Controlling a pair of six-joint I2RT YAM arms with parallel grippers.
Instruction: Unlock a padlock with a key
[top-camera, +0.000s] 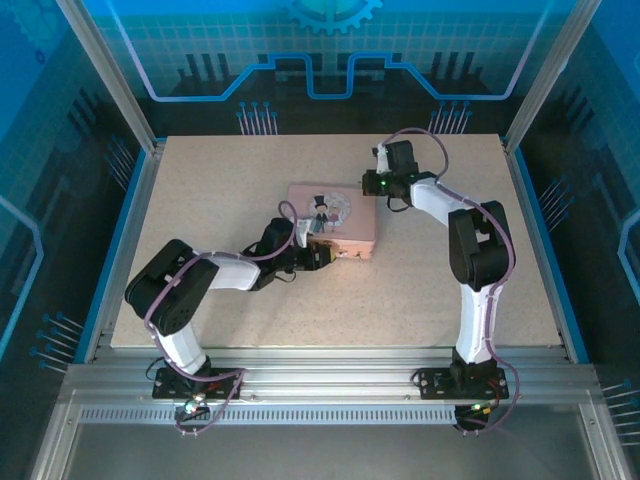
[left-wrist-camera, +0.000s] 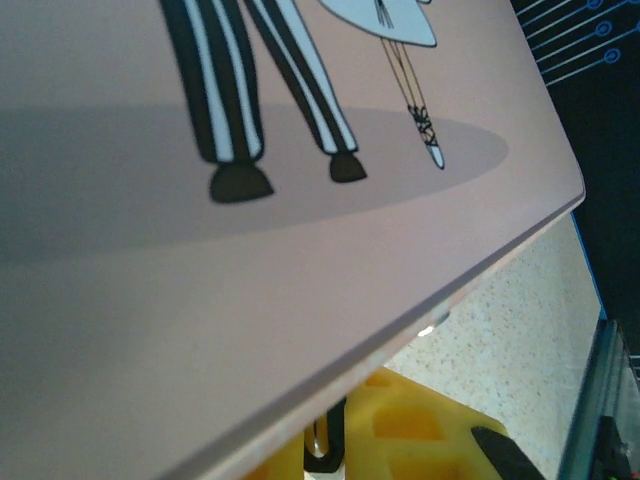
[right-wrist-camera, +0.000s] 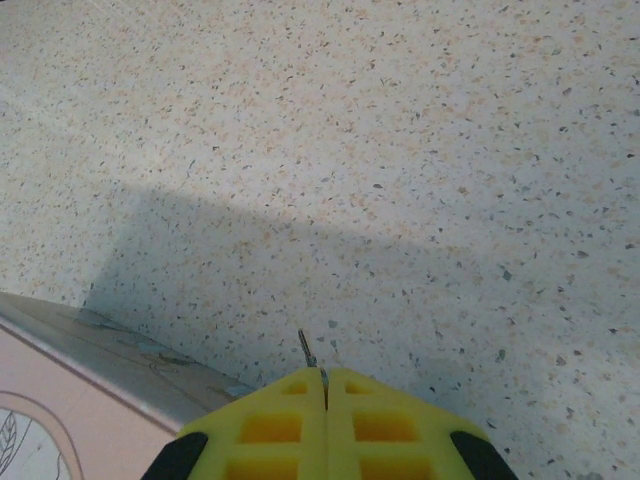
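Note:
My right gripper (right-wrist-camera: 325, 375) is shut on the key (right-wrist-camera: 308, 347), a thin dark sliver poking out above the speckled table. In the top view this gripper (top-camera: 372, 186) hovers at the far right corner of the pink tin (top-camera: 335, 215). My left gripper (top-camera: 312, 256) is pushed against the tin's near edge. In the left wrist view its yellow fingers (left-wrist-camera: 430, 430) sit under the tin's rim, closed around a dark metal loop of the padlock (left-wrist-camera: 340, 425). The lock's teal body is hidden by the tin.
The pink tin (left-wrist-camera: 300, 220) with the cartoon figure lies mid-table between both arms. The speckled table (top-camera: 250, 170) is bordered by blue rails at the left and right and a metal frame at the front. Open surface (right-wrist-camera: 400, 150) stretches beyond the right gripper.

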